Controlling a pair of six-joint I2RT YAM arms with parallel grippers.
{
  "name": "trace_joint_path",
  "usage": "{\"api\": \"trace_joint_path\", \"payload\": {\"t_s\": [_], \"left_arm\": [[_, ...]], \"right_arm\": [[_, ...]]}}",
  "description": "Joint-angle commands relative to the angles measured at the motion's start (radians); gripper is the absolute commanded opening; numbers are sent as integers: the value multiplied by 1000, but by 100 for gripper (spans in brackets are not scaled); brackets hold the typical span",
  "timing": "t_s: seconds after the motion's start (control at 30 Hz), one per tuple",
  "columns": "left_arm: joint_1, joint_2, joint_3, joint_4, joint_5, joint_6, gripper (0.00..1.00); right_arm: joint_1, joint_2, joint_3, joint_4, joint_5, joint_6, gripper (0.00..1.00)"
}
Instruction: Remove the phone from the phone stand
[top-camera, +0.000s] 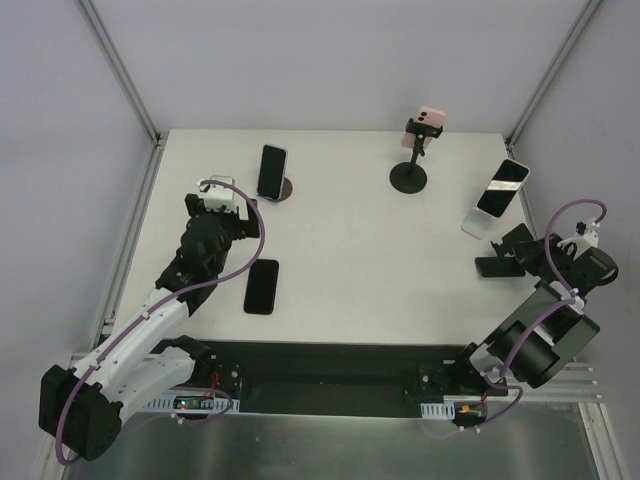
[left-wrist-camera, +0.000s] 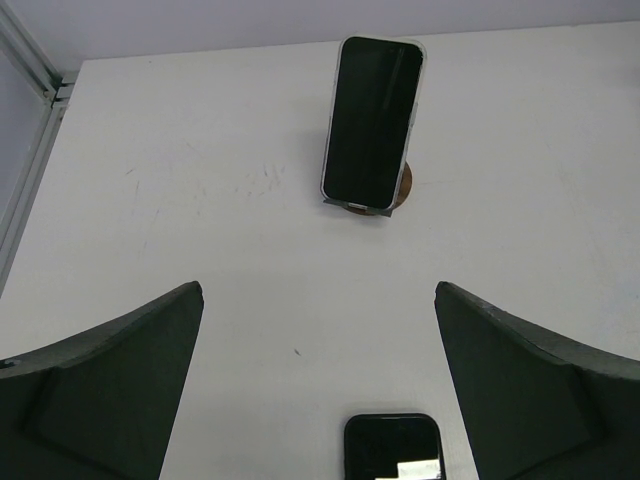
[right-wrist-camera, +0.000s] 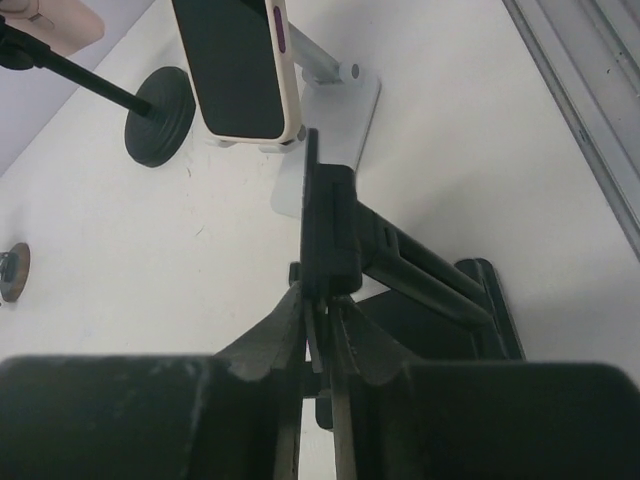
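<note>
Carefully, the right hand (right-wrist-camera: 322, 303), nearly shut, pinches what looks like the empty black folding phone stand (right-wrist-camera: 435, 288), left hand (left-wrist-camera: 318, 292) wide open and empty, so lift straight up without twisting

phone (top-camera: 271, 170) on stand (top-camera: 284, 189), flat phone (top-camera: 262, 287) before it

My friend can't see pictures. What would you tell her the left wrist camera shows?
A phone with a dark screen stands propped on a small round stand on a white table, ahead of the left claw. The claw's two dark fingers are spread wide, holding nothing. A second phone lies flat at the bottom edge.
</note>
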Motion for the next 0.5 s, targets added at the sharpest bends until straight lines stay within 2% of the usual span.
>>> {"api": "trace_joint_path", "payload": {"t_s": [0.0, 0.07, 0.17, 0.2, 0.33, 0.47], "left_arm": [[-3, -21, -11, 56, -9, 34, 99], [-5, -24, -9, 57, -11, 35, 99], [-3, -22, -9, 59, -11, 39, 99], [-5, -22, -11, 60, -9, 42, 99], [-3, -29, -11, 62, -17, 52, 99], [-5, -38, -12, 65, -24, 60, 99]], "right_arm": [[-5, -7, 42, -81, -29, -108, 17], [-8, -70, 4, -93, 43, -116, 19], [-5, -99, -6, -110, 57, -144, 26], [-5, -98, -1, -120, 60, -156, 32], [-3, -118, -1, -176, 73, -170, 39], [-2, -205, -32, -208, 154, -173, 60]]}}
